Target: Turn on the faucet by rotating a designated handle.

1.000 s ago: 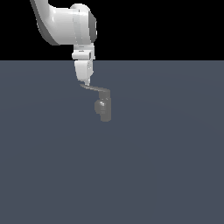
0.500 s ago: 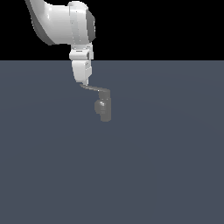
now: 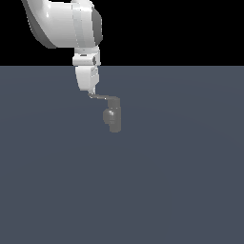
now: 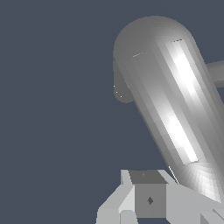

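Dull grey metal faucet [image 3: 113, 119], stubby cylindrical body, smooth. Thin flat grey lever handle [image 3: 102, 97] is met at tip by white gripper [image 3: 89, 92]; jaw state indeterminable.

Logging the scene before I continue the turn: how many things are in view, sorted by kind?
Faucet body: 1
Handle: 1
Gripper: 1
Total: 3
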Robot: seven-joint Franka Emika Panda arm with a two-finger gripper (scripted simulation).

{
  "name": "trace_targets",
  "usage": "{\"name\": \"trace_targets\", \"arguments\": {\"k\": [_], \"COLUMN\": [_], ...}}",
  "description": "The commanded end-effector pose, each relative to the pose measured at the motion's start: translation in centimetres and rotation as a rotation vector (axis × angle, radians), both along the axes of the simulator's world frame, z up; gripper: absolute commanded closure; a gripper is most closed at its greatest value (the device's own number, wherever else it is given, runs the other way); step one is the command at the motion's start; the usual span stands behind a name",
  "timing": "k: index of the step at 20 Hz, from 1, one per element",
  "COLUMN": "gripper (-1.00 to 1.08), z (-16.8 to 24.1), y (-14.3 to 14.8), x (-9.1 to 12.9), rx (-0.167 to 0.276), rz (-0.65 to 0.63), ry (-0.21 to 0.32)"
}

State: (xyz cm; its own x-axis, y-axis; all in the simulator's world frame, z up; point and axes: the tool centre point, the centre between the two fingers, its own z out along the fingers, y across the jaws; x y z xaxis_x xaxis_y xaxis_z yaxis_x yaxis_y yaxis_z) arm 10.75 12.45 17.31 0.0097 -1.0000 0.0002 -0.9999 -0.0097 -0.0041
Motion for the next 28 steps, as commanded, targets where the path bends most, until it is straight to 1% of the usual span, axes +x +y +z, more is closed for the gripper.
{"name": "trace_targets", "arguments": {"k": [1,9,10,11,28], "gripper": [1.08,1.08,1.08,1.08,1.08], "z": [0.0,0.0,0.0,0.1,0.1], "y": [0.3,0.6,0.6,0.3,-2.2], "x": [-0.8,-2.8,-2.8,-2.4,-6.6], "rx": [0.0,0.0,0.0,-0.001,0.0], "rz": [0.003,0.003,0.003,-0.001,0.001], "ry": [0.005,0.005,0.005,0.0,0.002]}}
